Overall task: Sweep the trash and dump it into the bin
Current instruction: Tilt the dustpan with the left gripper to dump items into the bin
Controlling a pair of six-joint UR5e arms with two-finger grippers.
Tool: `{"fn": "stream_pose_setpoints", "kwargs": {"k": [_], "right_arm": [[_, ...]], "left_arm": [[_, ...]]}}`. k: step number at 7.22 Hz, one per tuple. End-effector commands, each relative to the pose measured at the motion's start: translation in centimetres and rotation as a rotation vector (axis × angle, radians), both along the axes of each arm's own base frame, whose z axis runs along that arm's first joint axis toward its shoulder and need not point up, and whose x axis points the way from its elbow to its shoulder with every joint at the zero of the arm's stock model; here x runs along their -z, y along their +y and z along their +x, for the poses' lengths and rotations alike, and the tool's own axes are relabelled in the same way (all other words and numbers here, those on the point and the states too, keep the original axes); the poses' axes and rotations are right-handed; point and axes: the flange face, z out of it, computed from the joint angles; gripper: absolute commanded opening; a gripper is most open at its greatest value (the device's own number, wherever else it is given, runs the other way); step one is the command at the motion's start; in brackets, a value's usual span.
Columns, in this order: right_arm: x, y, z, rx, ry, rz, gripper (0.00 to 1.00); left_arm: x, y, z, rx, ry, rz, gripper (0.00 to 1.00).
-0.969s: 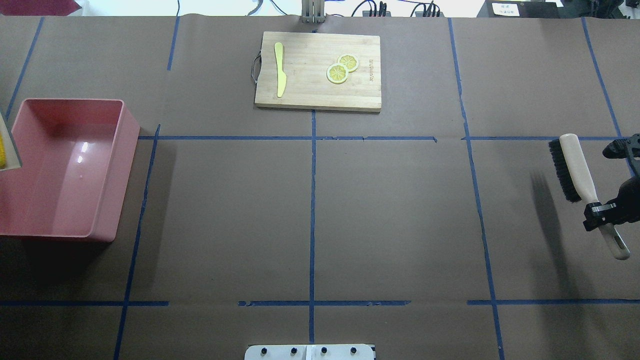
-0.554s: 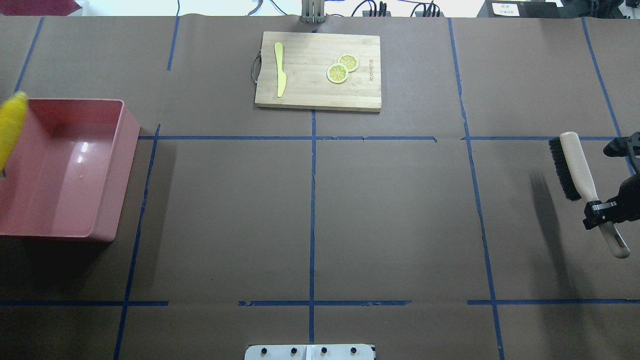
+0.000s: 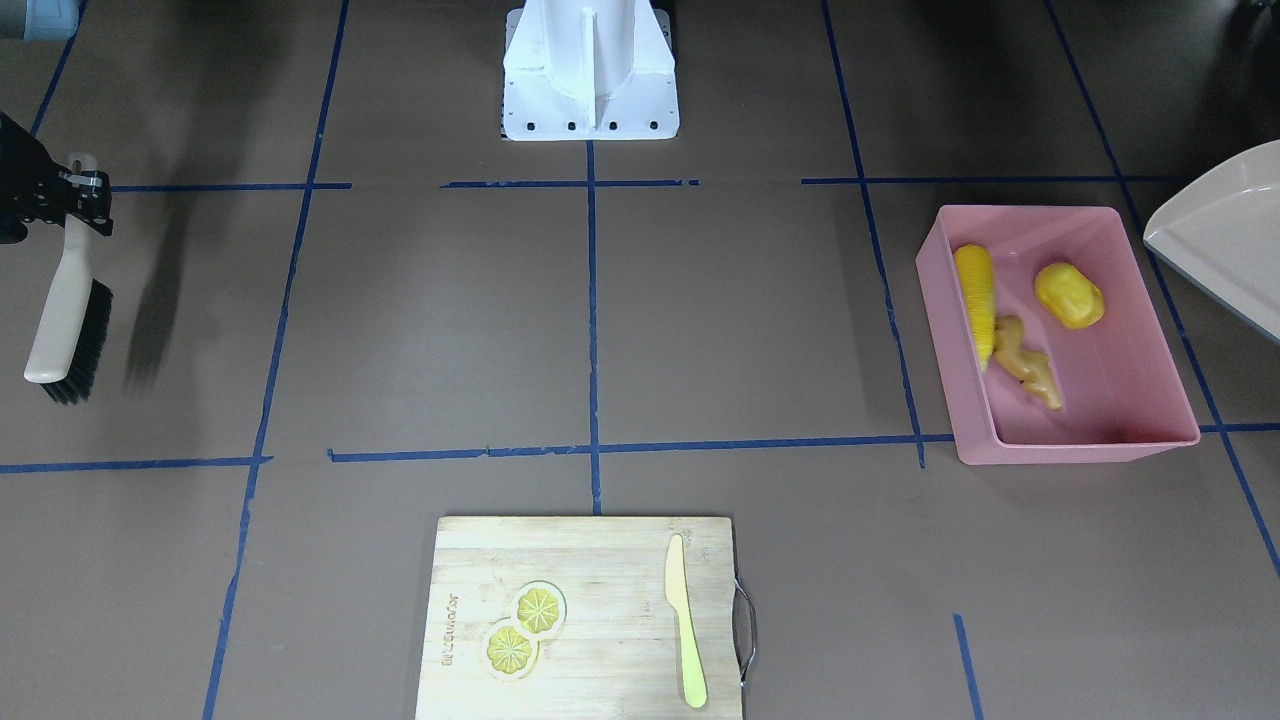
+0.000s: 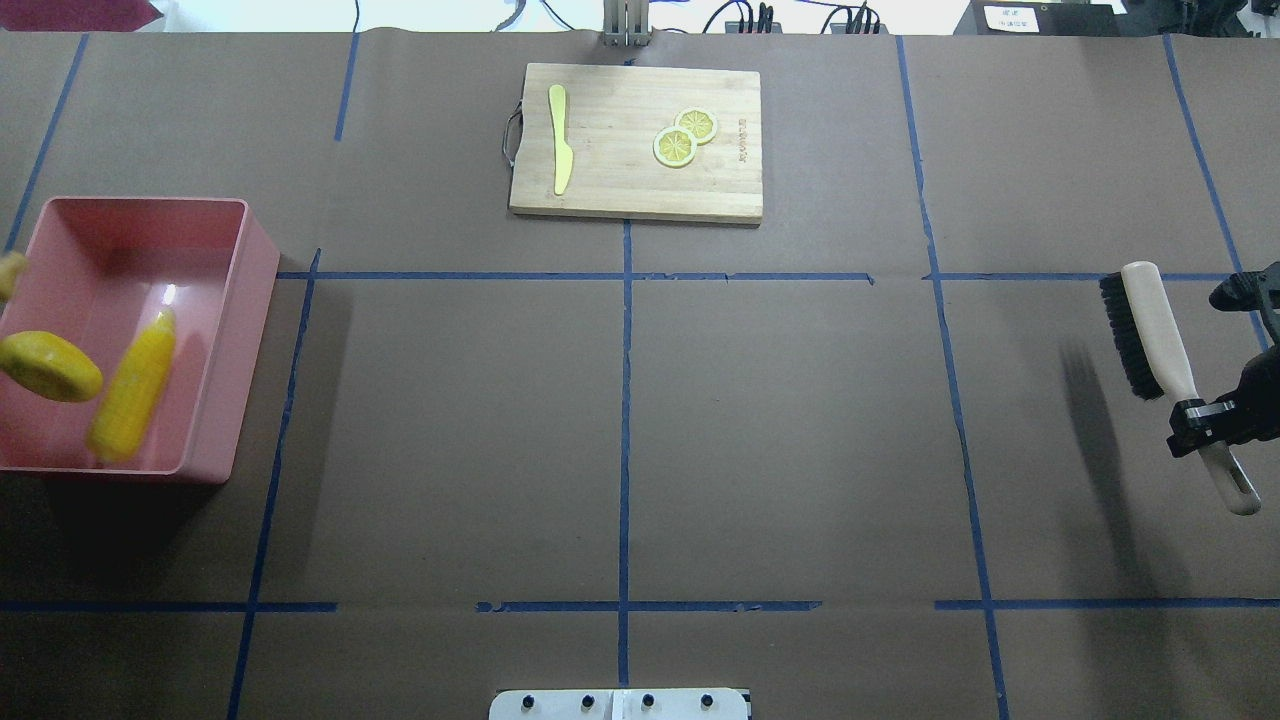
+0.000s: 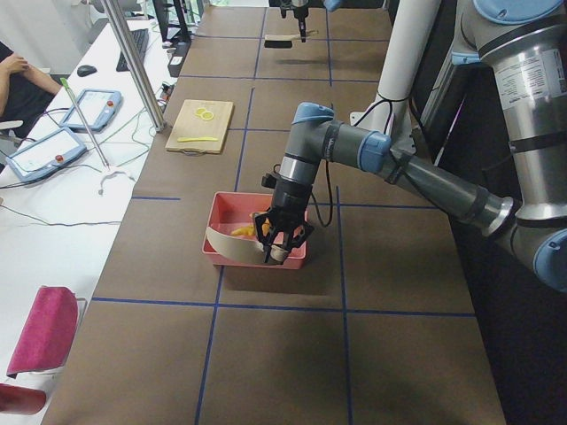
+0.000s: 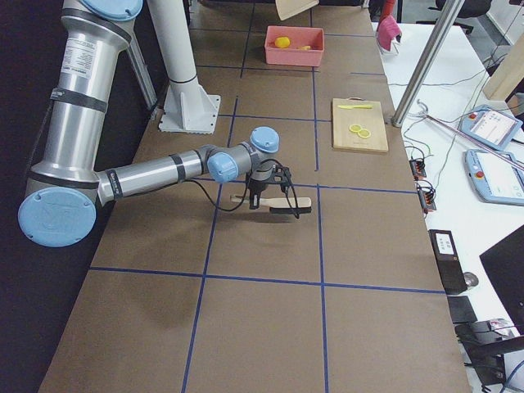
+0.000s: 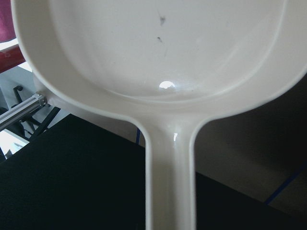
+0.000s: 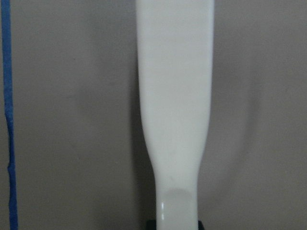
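- Corn (image 3: 975,298), ginger (image 3: 1030,365), potato (image 3: 1069,295): all inside bin (image 3: 1080,450), at the robot's left end of the tabletop (image 3: 700,330); ginger just beside corn, potato apart.
- Dustpan (image 3: 1220,240): tilted in the air beside bin, on left arm; left end effector (image 5: 282,241) is clenched on its handle.
- Right end effector (image 4: 1200,415): clenched on brush (image 4: 1150,330) handle, far right.
- Board (image 4: 640,190): carries knife (image 4: 561,140), lemon slices (image 4: 685,136).

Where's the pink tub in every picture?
Front-facing: pink bin, right side.
Overhead: pink bin, left edge.
Exterior left: pink bin centre, behind dustpan.
Exterior right: pink bin top, far end.
Left wrist: not in it.
Right wrist: not in it.
Landmark: the wooden cutting board.
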Motion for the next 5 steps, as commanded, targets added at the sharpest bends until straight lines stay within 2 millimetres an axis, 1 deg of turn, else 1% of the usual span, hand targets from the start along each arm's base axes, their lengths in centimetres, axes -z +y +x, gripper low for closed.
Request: {"fn": "stream_pose_setpoints", "kwargs": {"k": [1, 2, 3, 4, 5], "right_arm": [[-0.4, 0.1, 0.1, -0.002, 0.003, -0.005, 0.0], [-1.2, 0.1, 0.1, -0.003, 0.003, -0.003, 0.0], [-3.1, -0.1, -0.1, -0.001, -0.01, 0.003, 0.0], [-4.7, -0.1, -0.4, 0.008, -0.055, 0.002, 0.0], [-5.7, 0.6, -0.3, 0.023, -0.078, -0.034, 0.0]], "left_arm": [[1.4, -0.3, 0.3, -0.009, 0.015, 0.015, 0.07], [2.0, -0.6, 1.2, -0.028, 0.091, 0.014, 0.07], [3.4, -1.0, 2.5, -0.054, 0.214, 0.014, 0.07], [4.6, -1.1, 3.4, -0.076, 0.302, 0.011, 0.07], [5.7, -0.8, 4.2, -0.097, 0.39, 0.005, 0.07]]}}
